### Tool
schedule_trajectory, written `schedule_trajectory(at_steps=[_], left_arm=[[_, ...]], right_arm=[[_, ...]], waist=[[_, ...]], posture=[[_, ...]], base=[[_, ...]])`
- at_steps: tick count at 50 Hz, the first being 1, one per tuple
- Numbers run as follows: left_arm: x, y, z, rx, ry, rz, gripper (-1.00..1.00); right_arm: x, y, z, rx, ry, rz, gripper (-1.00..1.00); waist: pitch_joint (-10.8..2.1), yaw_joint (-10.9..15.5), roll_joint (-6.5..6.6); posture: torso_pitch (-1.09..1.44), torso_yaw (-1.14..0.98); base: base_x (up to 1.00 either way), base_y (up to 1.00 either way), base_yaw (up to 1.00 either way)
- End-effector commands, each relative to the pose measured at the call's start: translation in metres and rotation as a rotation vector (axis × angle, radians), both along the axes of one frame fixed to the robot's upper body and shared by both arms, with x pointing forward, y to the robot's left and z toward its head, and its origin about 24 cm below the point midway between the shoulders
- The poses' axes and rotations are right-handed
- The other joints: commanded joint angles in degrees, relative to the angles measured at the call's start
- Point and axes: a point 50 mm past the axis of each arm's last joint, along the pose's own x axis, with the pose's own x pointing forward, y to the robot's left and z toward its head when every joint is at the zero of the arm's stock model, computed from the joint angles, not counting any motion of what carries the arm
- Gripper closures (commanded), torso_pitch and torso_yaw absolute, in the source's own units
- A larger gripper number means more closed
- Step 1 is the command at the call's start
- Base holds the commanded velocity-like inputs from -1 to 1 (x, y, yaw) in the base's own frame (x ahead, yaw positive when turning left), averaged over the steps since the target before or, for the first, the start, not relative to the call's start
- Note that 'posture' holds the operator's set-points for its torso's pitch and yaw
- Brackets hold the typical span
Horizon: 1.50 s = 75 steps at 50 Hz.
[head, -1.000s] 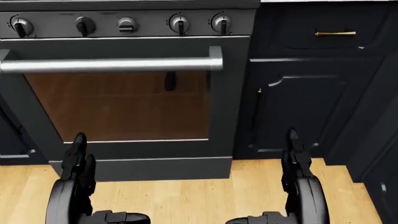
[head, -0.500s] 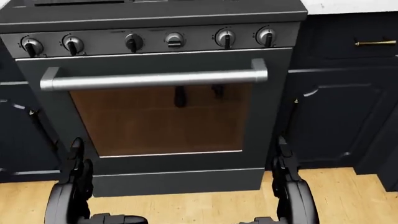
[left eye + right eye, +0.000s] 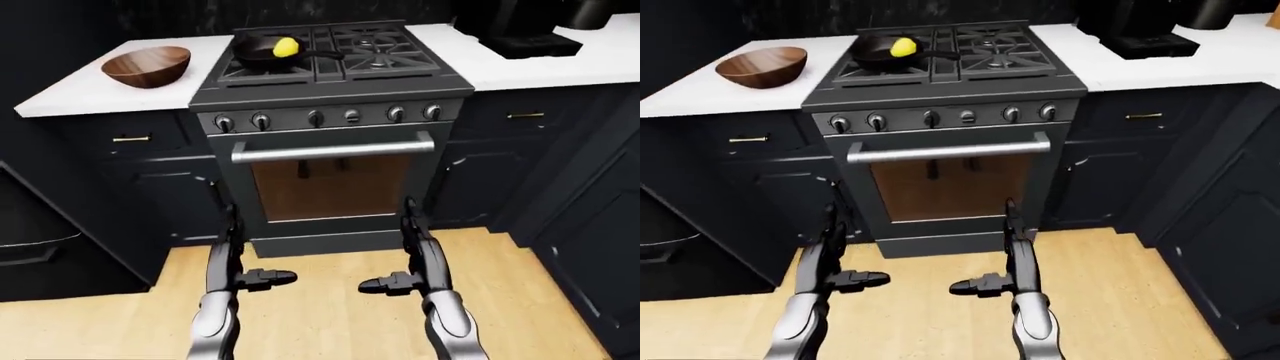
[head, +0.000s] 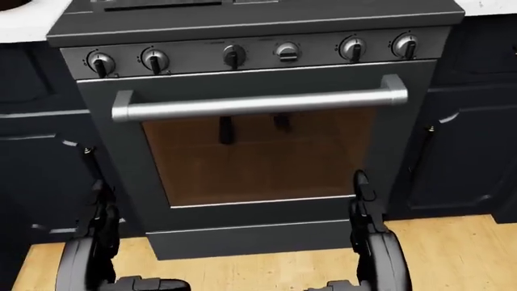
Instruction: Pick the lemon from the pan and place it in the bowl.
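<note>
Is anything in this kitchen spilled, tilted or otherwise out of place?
Only the lemon looks odd: it lies in the pan on the stove. The bowl stands upright on the counter; nothing is spilled.

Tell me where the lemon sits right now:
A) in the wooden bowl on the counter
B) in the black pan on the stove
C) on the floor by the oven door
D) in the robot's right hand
B: in the left-eye view the lemon lies inside the black pan on the stove's upper-left burner, while the wooden bowl on the white counter to its left holds nothing.
</note>
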Motion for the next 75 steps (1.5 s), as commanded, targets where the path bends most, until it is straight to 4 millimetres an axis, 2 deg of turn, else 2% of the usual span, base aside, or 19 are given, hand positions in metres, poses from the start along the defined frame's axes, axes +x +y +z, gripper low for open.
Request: schedule_trajectory(at_steps=[1, 11, 20, 22, 24, 25, 35, 39, 40, 44, 48, 50, 52, 53, 55, 60, 65, 68, 75], left_arm=[[0.006, -0.007, 0.019, -0.001, -0.098, -0.029, -1.0], [0.007, -0.008, 0.018, -0.003, -0.098, -0.031, -1.0], [0.007, -0.009, 0.017, -0.002, -0.094, -0.032, -1.0], [0.007, -0.009, 0.017, -0.002, -0.094, -0.033, -1.0], [0.007, -0.009, 0.017, -0.001, -0.094, -0.034, -1.0], [0.007, -0.009, 0.017, 0.0, -0.094, -0.034, -1.0], [0.007, -0.008, 0.018, 0.0, -0.099, -0.031, -1.0], [0.006, -0.008, 0.018, 0.0, -0.1, -0.031, -1.0], [0.006, -0.008, 0.019, -0.001, -0.101, -0.031, -1.0], [0.005, -0.008, 0.019, -0.001, -0.102, -0.031, -1.0], [0.006, -0.008, 0.02, -0.001, -0.102, -0.031, -1.0], [0.006, -0.008, 0.019, 0.0, -0.102, -0.031, -1.0], [0.006, -0.008, 0.019, -0.001, -0.102, -0.032, -1.0], [0.006, -0.008, 0.02, -0.001, -0.103, -0.032, -1.0], [0.006, -0.008, 0.019, -0.001, -0.102, -0.032, -1.0], [0.007, -0.008, 0.018, 0.001, -0.099, -0.031, -1.0], [0.009, -0.011, 0.027, 0.006, -0.099, -0.06, -1.0], [0.038, -0.005, 0.037, 0.013, -0.068, -0.025, -1.0], [0.074, -0.005, 0.098, 0.012, -0.106, 0.018, -1.0]], right_arm=[[0.004, -0.006, 0.019, -0.012, -0.101, -0.022, -1.0], [0.005, -0.005, 0.019, -0.01, -0.1, -0.015, -1.0], [0.006, -0.005, 0.018, -0.007, -0.099, -0.011, -1.0], [0.006, -0.004, 0.018, -0.009, -0.098, -0.009, -1.0], [0.006, -0.004, 0.018, -0.009, -0.099, -0.01, -1.0], [0.006, -0.004, 0.018, -0.009, -0.098, -0.009, -1.0], [0.005, -0.004, 0.018, -0.011, -0.099, -0.011, -1.0], [0.005, -0.004, 0.019, -0.012, -0.099, -0.011, -1.0], [0.004, -0.004, 0.019, -0.012, -0.099, -0.011, -1.0], [0.004, -0.005, 0.019, -0.012, -0.099, -0.011, -1.0], [0.004, -0.005, 0.019, -0.013, -0.101, -0.011, -1.0], [0.004, -0.005, 0.019, -0.014, -0.101, -0.011, -1.0], [0.003, -0.004, 0.02, -0.014, -0.101, -0.01, -1.0], [0.003, -0.004, 0.02, -0.014, -0.101, -0.009, -1.0], [0.003, -0.004, 0.02, -0.013, -0.102, -0.009, -1.0], [0.005, -0.004, 0.018, -0.014, -0.093, -0.01, -1.0], [0.016, -0.015, 0.026, -0.017, -0.084, -0.078, -1.0], [0.036, -0.023, 0.041, -0.048, -0.106, -0.128, -1.0], [0.069, -0.028, 0.086, -0.016, -0.129, -0.06, -1.0]], waist=[[-0.85, -0.33, -0.59], [-0.53, -1.06, -8.1], [-0.27, -1.67, -4.02], [-0.6, -1.71, -1.48], [-2.0, -1.14, 3.75], [-1.06, -0.97, 0.17], [-0.24, -0.36, -4.41], [-0.69, -0.52, -8.09], [-0.37, -1.19, -5.88], [-1.17, -1.42, -6.74], [-0.21, -1.6, -4.06], [-0.27, -1.61, -1.61], [-1.81, -0.98, 3.91], [-0.78, -0.81, 0.0], [-0.68, -0.41, 0.22], [0.14, -0.37, -3.44], [-0.85, -0.45, -2.04], [-0.79, -0.07, -2.23], [-0.97, 0.69, -3.77]], posture=[[0.0, 0.0], [0.0, 0.0], [0.0, 0.0], [0.0, 0.0], [0.0, 0.0], [0.0, 0.0], [0.0, 0.0], [0.0, 0.0], [0.0, 0.0], [0.0, 0.0], [0.0, 0.0], [0.0, 0.0], [0.0, 0.0], [0.0, 0.0], [0.0, 0.0], [0.0, 0.0], [0.0, 0.0], [0.0, 0.0], [0.0, 0.0]], base=[[0.0, 0.45, 0.0], [0.0, 0.44, 0.0], [0.0, 0.44, 0.0], [0.0, 0.44, 0.0], [0.0, 0.44, 0.0], [0.0, 0.45, 0.0], [0.0, 0.44, 0.0], [0.0, 0.44, 0.0], [0.0, 0.45, 0.0], [0.0, 0.44, 0.0], [0.0, 0.44, 0.0], [0.0, 0.44, 0.0], [0.0, 0.43, 0.0], [0.0, 0.44, 0.0], [0.0, 0.44, 0.0], [0.0, 0.34, 0.0], [0.0, 0.0, 0.0], [0.0, 0.0, 0.0], [0.0, 0.0, 0.0]])
